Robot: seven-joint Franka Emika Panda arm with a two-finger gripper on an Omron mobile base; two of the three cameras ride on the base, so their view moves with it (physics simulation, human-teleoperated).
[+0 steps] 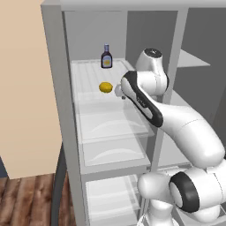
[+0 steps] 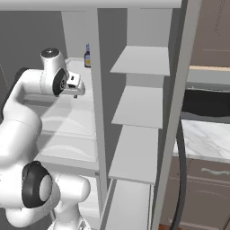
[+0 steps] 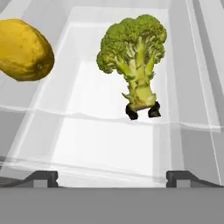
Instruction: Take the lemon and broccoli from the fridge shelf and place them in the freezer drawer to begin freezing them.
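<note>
While the white arm reaches into the fridge, the gripper (image 3: 112, 178) hangs above the fridge shelf (image 1: 88, 79), and its two dark finger tips (image 3: 41, 178) sit spread wide apart with nothing between them. Straight ahead of the tips in the hand view, a little toward the right one, lies the broccoli (image 3: 133, 61): a bumpy, deep-green head fanning out of a pale yellow-green stalk that branches like little ribs, with the stalk end pointing back at the hand. Off past the left tip sits the lemon (image 3: 24, 50), a smooth yellow oval with a faintly dimpled skin, partly cut by the picture's edge. Both rest on that whitish, translucent panel, with the clear, glassy rims of bins showing below it.

From the left base view, the lemon (image 1: 105, 87) lies just beside the hand, on the side away from the arm. Beyond it, at the back of the shelf, a dark bottle (image 1: 106, 57) with a yellow label stands upright.

As for the pose: the arm climbs from the base, elbows sharply upward, then folds forward, with its dark-banded forearm sloping down toward the shelf. In the right base view the wrist sits level over the shelf (image 2: 83, 101), the hand poking sideways toward the fridge's grey divider post (image 2: 99, 112).
</note>
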